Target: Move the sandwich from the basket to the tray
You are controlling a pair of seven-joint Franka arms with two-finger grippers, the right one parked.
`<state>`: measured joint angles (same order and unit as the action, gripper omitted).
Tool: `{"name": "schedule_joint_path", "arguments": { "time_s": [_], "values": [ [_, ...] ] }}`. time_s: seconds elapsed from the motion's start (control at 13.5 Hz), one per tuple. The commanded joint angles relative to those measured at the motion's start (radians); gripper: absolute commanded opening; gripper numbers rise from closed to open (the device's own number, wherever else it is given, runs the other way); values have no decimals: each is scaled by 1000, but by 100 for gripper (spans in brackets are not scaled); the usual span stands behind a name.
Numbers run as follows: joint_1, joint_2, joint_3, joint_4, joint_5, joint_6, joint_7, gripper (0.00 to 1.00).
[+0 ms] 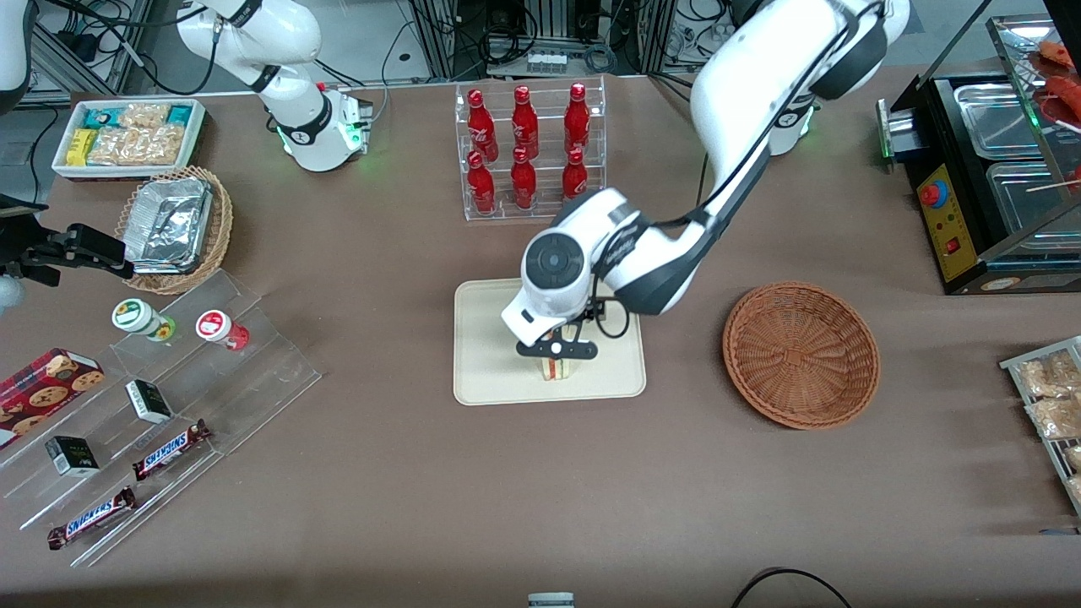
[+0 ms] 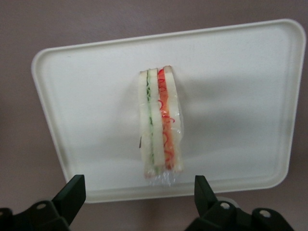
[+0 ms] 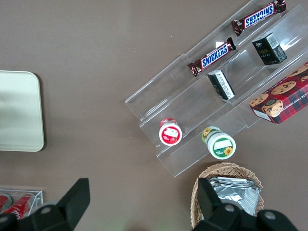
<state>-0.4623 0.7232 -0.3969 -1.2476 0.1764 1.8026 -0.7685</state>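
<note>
Clear plastic stepped rack (image 1: 160, 405): you have it at the parked arm's end of the table, carrying two Snickers bars (image 1: 131, 481), small dark boxes and two round-lidded cups.

Flat cream-beige rectangular tray (image 1: 490, 371): it sits mid-table, nearer the front camera than the clear rack of red bottles (image 1: 528, 148).

Small triangular sandwich wedge (image 2: 161, 125): you can see it standing on its edge on the tray, pale bread with green, orange and red stripes facing up, clear wrap around it. In the front view it shows just under the gripper, toward the tray's near edge (image 1: 555, 369).

Left arm's gripper (image 1: 557, 348): it hangs directly above the sandwich with its black fingers (image 2: 72, 195) spread wide, one on each side of the wedge and clear of it, gripping nothing.

Round reddish-brown woven wicker basket (image 1: 801, 353): it lies beside the tray toward the working arm's end, well apart from the gripper.
</note>
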Motion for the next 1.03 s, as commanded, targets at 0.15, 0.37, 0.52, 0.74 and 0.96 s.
{"name": "schedule_joint_path", "arguments": {
  "time_s": [0.15,0.37,0.52,0.74,0.96],
  "values": [
    [88,-128,4,-26,3,-45,-18,100],
    [190,-157,3,-32,3,-57,-2,100],
    [252,-175,3,-33,3,-106,50,100],
    [339,-220,3,-38,-21,-182,132,100],
    [439,-348,4,-176,-92,-178,160,100]
  ]
}}
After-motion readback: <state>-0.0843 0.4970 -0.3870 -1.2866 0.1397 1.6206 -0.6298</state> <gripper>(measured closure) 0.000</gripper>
